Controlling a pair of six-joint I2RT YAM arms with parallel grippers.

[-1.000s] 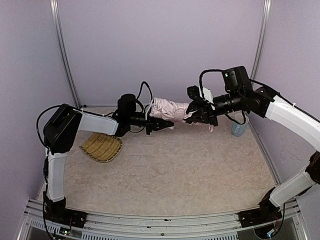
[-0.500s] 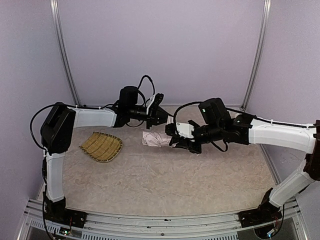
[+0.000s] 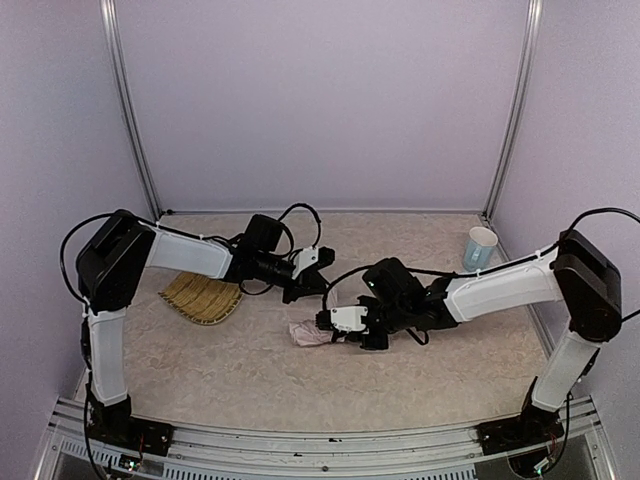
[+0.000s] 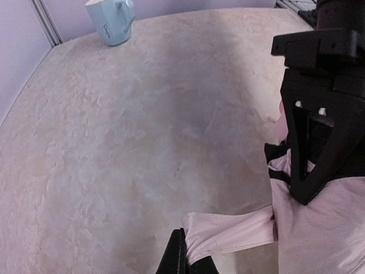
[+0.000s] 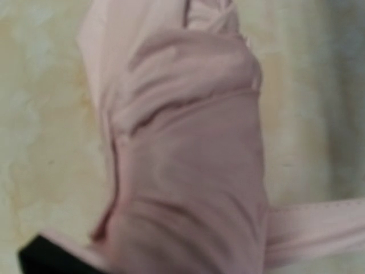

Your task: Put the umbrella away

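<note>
The pale pink umbrella [image 3: 304, 333] lies folded on the table, in front of centre. My right gripper [image 3: 340, 327] is shut around its right end. In the right wrist view the pink fabric [image 5: 188, 160] fills the middle of the frame and hides all but one black tip of the fingers. My left gripper [image 3: 318, 289] is just behind the umbrella. In the left wrist view its fingers [image 4: 183, 261] are shut on the end of the pink strap tab [image 4: 228, 231], which runs taut to the umbrella's body [image 4: 328, 228]. The right gripper's black fingers [image 4: 311, 148] clamp that body.
A yellow woven tray [image 3: 200, 297] lies on the table at the left, under my left forearm. A pale blue mug [image 3: 481, 248] stands at the back right and also shows in the left wrist view [image 4: 111, 20]. Purple walls close in the back and sides.
The right gripper has carried the umbrella from mid-air at the back down to the table, nearer the front. The left gripper let go of it, came down and shut on the strap tab.
</note>
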